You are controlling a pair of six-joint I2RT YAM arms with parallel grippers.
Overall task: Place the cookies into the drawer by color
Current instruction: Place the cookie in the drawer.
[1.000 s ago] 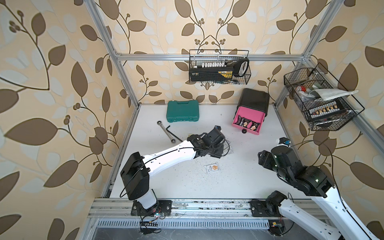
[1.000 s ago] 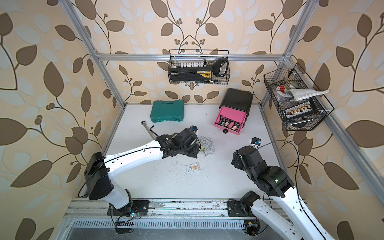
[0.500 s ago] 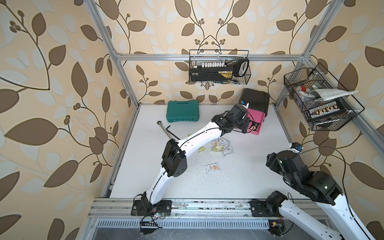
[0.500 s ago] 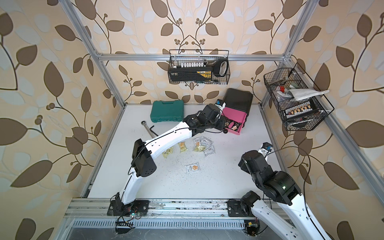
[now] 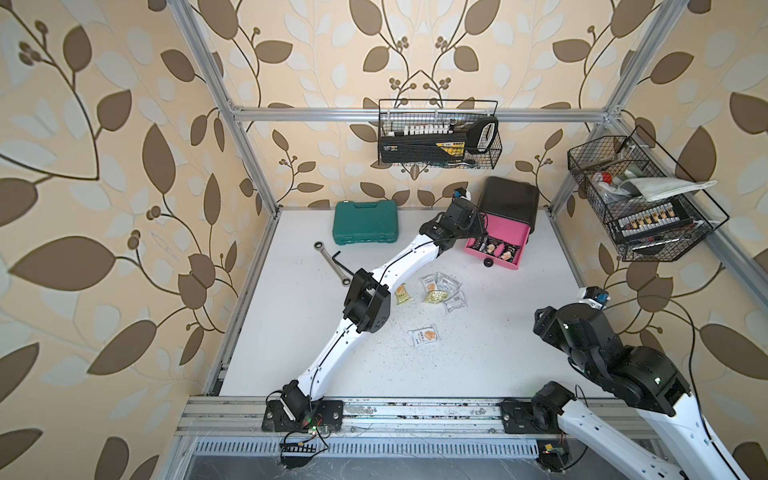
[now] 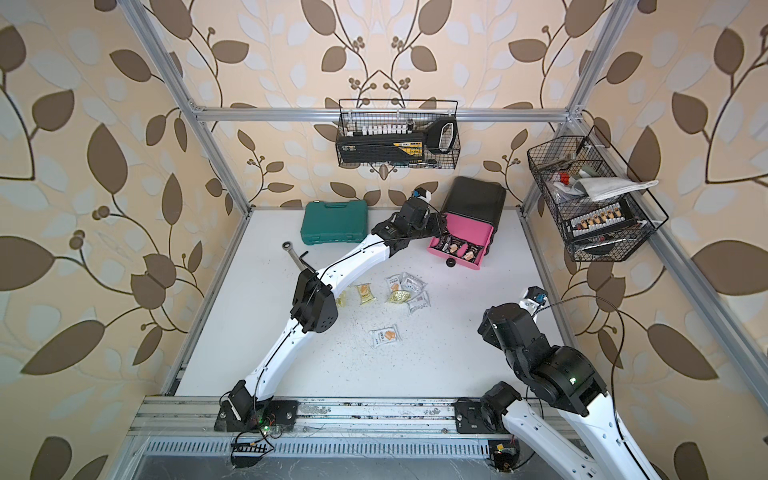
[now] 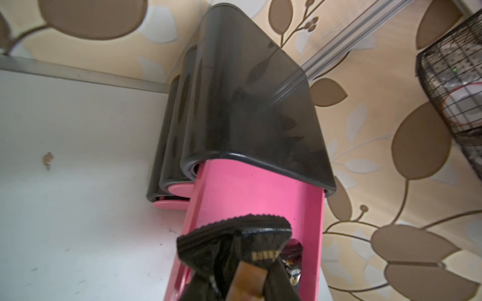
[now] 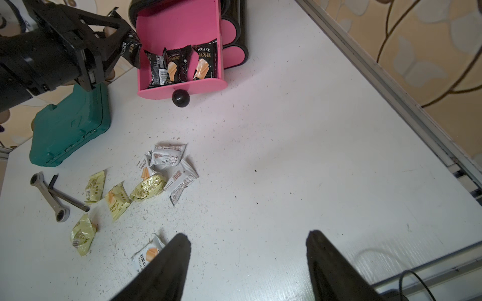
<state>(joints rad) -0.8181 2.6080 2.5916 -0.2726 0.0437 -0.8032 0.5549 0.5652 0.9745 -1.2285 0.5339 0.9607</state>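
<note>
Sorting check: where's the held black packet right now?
In the right wrist view, the black packet is pinched in the left claw at the rim of the pink drawer.

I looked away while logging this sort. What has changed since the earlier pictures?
The left gripper, shut on a black packet, swung from the loose cookies at mid-table out to the open pink drawer. The right gripper, open, drew back slightly toward the right edge. Unchanged: three black packets in the drawer, white packet near the front.
</note>
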